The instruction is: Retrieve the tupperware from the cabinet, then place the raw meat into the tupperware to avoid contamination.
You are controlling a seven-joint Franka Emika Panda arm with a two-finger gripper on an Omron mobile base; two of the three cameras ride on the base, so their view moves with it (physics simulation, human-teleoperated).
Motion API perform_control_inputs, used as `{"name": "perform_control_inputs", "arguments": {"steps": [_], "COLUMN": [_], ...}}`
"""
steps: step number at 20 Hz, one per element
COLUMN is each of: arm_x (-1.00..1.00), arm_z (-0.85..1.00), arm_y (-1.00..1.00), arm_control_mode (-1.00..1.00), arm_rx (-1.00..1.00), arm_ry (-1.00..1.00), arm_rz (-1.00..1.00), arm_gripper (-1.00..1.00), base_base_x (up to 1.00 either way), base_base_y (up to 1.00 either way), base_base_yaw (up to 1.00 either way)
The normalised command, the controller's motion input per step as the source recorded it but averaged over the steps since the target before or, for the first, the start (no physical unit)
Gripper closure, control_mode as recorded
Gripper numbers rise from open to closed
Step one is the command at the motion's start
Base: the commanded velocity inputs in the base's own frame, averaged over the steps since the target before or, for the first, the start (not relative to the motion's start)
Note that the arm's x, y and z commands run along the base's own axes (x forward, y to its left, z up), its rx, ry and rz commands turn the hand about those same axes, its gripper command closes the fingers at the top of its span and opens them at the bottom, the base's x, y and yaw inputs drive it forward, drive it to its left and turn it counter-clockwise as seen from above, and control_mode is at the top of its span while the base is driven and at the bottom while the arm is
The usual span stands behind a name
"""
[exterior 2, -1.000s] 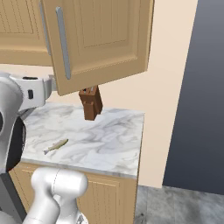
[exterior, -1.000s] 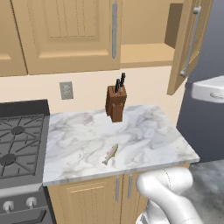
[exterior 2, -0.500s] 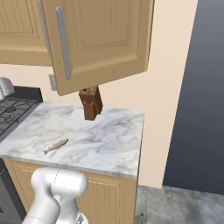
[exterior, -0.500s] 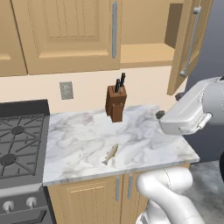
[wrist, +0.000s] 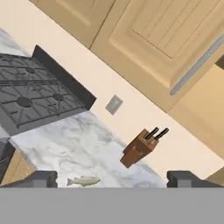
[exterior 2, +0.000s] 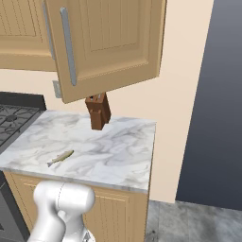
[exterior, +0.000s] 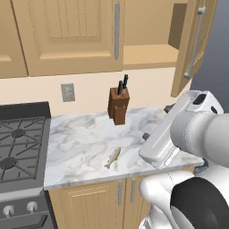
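The cabinet (exterior: 89, 36) hangs above the counter with its left door closed and its right door (exterior: 194, 44) swung open; that door also shows in the right base view (exterior 2: 108, 42). The tupperware is out of view. The raw meat, a small fish (exterior: 113, 157), lies on the marble counter (exterior: 80, 143) near its front edge, also seen from the right (exterior 2: 60, 158) and from the hand (wrist: 83, 180). My gripper (exterior: 157, 122) hovers high in front of the counter, to the right of the fish, pointing toward the back wall. It is open and empty (wrist: 113, 179).
A brown knife block (exterior: 118, 105) stands at the back of the counter by the wall. A black gas stove (exterior: 18, 143) adjoins the counter on the left. An outlet (exterior: 68, 92) sits on the wall. The counter ends at the right (exterior 2: 151, 151), beside a dark wall.
The arm has swung out of the right base view and down into the left base view. The hand now hangs high in front of the counter. Fish, knife block and doors have not moved.
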Motion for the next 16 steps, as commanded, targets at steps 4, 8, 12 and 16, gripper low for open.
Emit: {"name": "perform_control_inputs", "arguments": {"steps": [4, 8, 12, 16], "arm_x": [0.24, 0.42, 0.56, 0.62], "arm_z": [-0.43, -0.08, 0.00, 0.00], "arm_y": [-0.08, -0.15, -0.10, -0.10], "arm_control_mode": [-1.00, -1.00, -1.00, -1.00], "arm_rx": [-0.27, -0.17, -0.11, -0.07], "arm_ry": [-0.21, -0.12, -0.04, -0.01], "arm_rz": [-0.18, -0.23, -0.27, -0.26], "arm_gripper": [-1.00, -1.00, -1.00, -1.00], "base_base_x": [0.00, 0.00, 0.00, 0.00], "base_base_y": [0.00, 0.00, 0.00, 0.00], "base_base_yaw": [0.00, 0.00, 0.00, 0.00]}}
